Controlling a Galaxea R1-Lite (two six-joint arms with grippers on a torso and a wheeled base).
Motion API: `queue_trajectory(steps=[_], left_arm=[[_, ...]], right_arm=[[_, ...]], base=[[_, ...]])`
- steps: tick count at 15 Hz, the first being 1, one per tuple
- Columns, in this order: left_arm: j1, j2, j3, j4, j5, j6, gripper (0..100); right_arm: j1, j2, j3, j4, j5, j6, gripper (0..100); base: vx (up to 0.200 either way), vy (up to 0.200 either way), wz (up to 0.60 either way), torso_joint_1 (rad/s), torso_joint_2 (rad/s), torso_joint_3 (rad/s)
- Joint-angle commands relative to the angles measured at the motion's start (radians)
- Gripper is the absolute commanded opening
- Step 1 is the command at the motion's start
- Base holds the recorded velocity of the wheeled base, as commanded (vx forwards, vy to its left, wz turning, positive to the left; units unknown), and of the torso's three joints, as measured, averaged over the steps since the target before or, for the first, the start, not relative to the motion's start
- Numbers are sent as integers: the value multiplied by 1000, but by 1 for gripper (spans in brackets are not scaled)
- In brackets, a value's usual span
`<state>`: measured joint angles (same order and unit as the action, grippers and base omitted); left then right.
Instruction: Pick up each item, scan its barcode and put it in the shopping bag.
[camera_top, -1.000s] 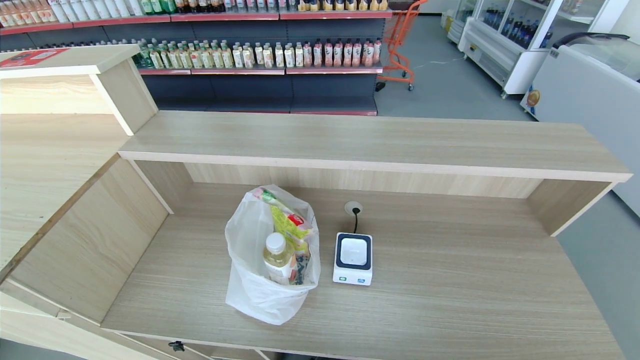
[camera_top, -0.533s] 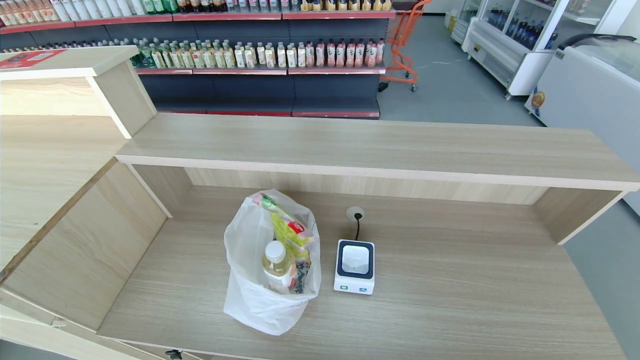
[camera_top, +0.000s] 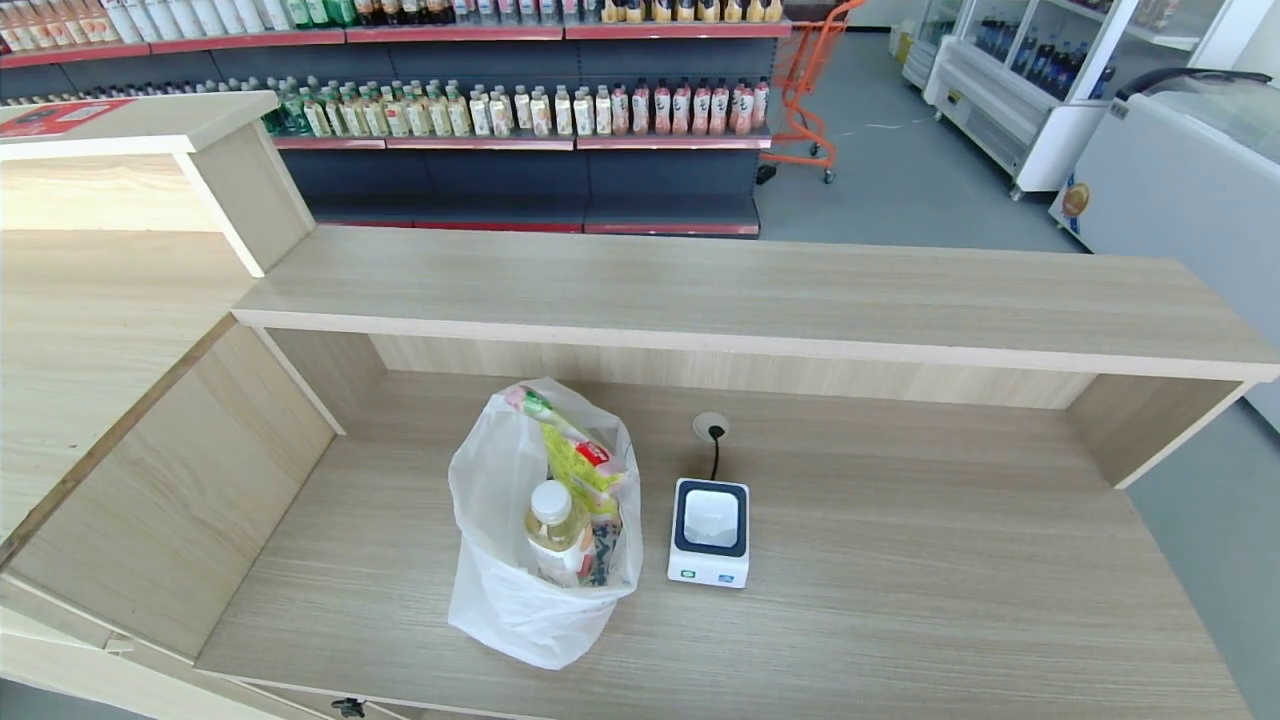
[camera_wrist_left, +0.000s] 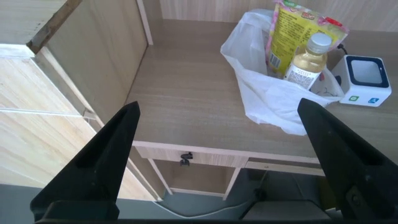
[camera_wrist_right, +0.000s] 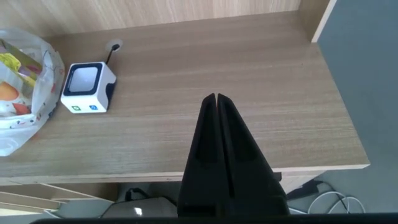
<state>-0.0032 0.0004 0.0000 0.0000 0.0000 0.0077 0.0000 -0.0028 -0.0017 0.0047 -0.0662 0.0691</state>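
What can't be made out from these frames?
- Head view: the wall of the shopping bag hides the lower bottle and snack packet, and anything beneath them.
- Head view: barcodes on both are too small to tell.
- Right wrist view: the shopping bag is cut off by the picture's edge.
- Head view: the scanner display is too small to read.

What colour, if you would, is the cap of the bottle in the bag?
White cap, clearest in the head view.
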Motion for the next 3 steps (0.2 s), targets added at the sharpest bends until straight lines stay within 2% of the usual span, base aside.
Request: queue_trajectory(steps=[1, 3], left_arm=[[0, 0, 0, 0, 0, 0, 100], [0, 0, 0, 0, 0, 0, 100]], right_arm=[[0, 3, 0, 0, 0, -3, 0], [0, 3, 0, 1, 0, -2, 0]], base=[[0, 0, 0, 0, 0, 0], [0, 0, 0, 0, 0, 0]])
